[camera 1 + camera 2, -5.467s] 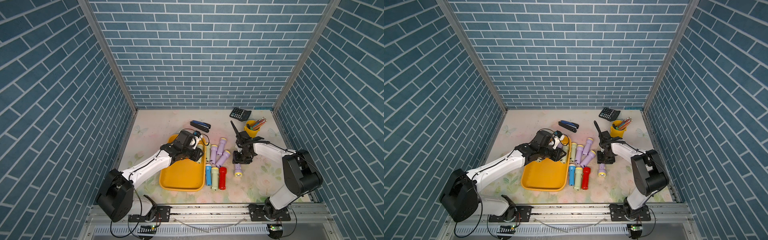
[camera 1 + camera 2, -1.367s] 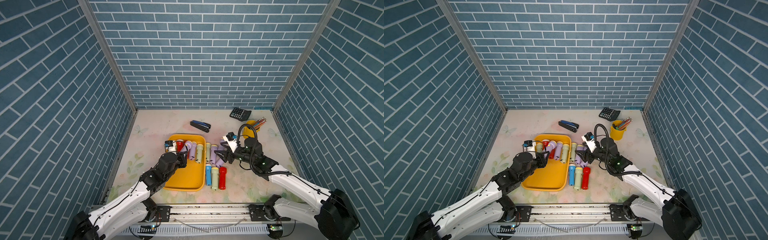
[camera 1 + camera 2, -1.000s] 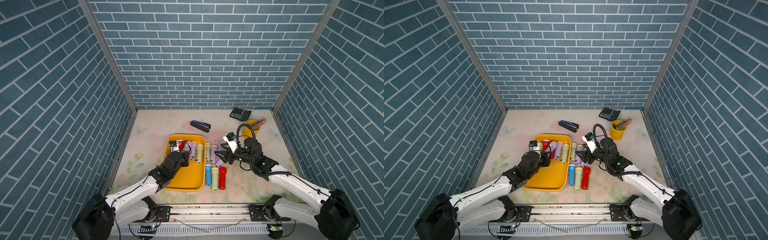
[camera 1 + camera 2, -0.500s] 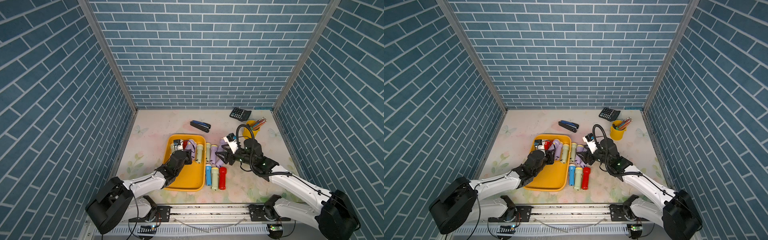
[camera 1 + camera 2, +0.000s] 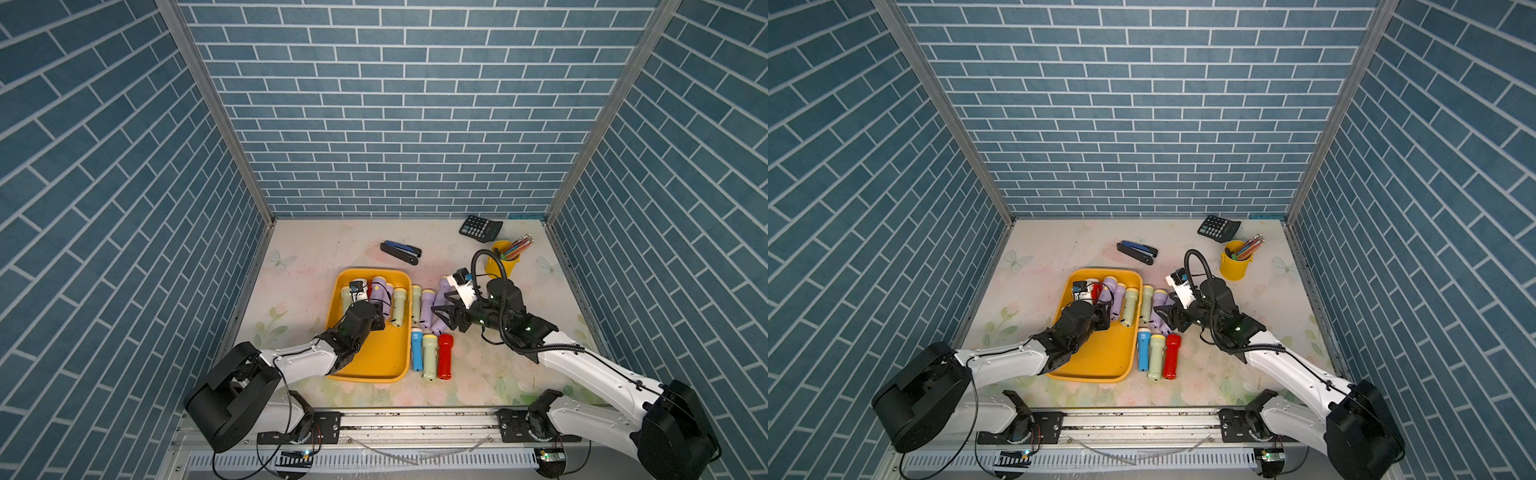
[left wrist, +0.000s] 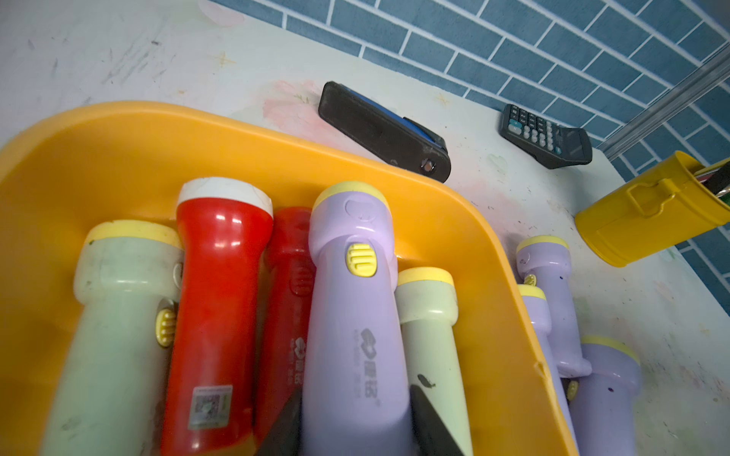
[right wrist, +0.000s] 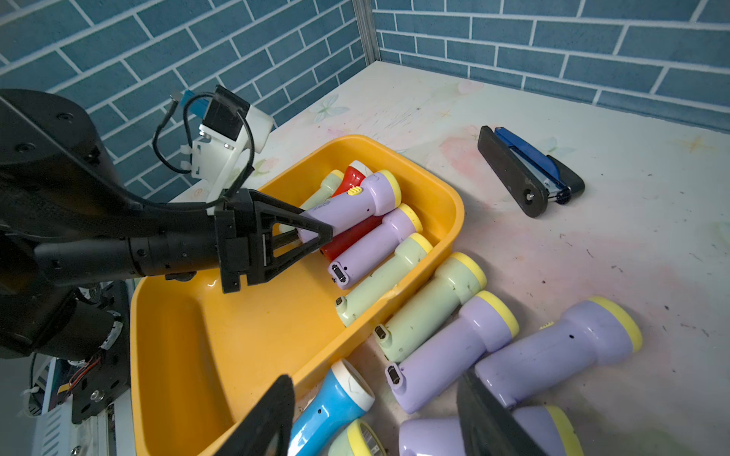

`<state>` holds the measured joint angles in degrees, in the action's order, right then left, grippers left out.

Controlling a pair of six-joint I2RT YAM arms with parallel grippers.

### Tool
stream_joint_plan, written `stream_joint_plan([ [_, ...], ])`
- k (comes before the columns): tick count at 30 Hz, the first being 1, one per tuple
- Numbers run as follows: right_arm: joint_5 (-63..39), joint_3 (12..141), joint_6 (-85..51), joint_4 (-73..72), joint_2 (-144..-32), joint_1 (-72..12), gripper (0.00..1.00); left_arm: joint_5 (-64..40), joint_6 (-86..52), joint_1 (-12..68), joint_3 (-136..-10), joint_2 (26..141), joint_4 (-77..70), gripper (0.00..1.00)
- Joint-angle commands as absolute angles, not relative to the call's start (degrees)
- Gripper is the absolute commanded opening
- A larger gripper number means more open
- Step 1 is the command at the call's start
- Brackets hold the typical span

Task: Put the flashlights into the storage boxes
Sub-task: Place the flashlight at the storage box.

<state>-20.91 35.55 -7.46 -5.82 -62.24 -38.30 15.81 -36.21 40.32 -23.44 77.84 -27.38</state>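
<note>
The yellow-orange storage box [image 5: 376, 365] [image 5: 1100, 361] lies left of centre, with several flashlights lined up at its far end. My left gripper [image 5: 381, 309] [image 6: 354, 391] is shut on the tail of a lilac flashlight [image 6: 351, 308] [image 7: 355, 201]. That flashlight rests on top of the red ones [image 6: 221, 276] in the box. My right gripper [image 5: 442, 313] [image 7: 375, 379] hangs open over loose flashlights just right of the box. Among these are a blue one [image 7: 335, 406], a pale green one [image 7: 430, 308] and lilac ones [image 7: 454, 347]; nothing sits between its fingers. A red flashlight [image 5: 444, 353] lies nearer the front.
A black and blue stapler-like tool [image 5: 401, 252] lies behind the box. At the back right are a calculator [image 5: 481, 227] and a yellow pencil cup [image 5: 503, 262]. Blue brick walls close the table on three sides.
My left arm has shifted slightly to the right, still holding the lilac flashlight among the others in the box. The right arm has hardly moved.
</note>
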Motion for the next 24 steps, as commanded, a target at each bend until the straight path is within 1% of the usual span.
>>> stream_joint_plan([
  [1, -19.3, 35.8, -6.1, -3.1, -61.6, -38.2, 0.66, 15.2, -37.6, 40.0, -24.4, 80.3, -28.2, 0.42],
  [7, -19.1, 36.0, -5.5, -0.9, -60.9, -38.2, 0.65, 14.4, -38.5, 40.0, -25.5, 82.7, -28.2, 0.46],
  [11, -18.9, 35.4, -5.5, -0.9, -60.0, -38.3, 0.65, 14.6, -38.6, 40.0, -26.1, 81.8, -26.3, 0.49],
  [13, -18.8, 35.3, -5.5, -0.9, -59.6, -38.2, 0.65, 14.7, -38.5, 40.0, -26.4, 80.6, -24.7, 0.52],
  [21, -19.0, 35.2, -5.9, -0.6, -58.8, -38.2, 0.65, 16.7, -38.0, 40.0, -29.5, 70.2, -12.2, 0.61],
  [24, -19.3, 35.2, -6.6, -1.1, -59.1, -38.3, 0.65, 16.5, -37.2, 40.0, -31.9, 65.7, -5.4, 0.62],
])
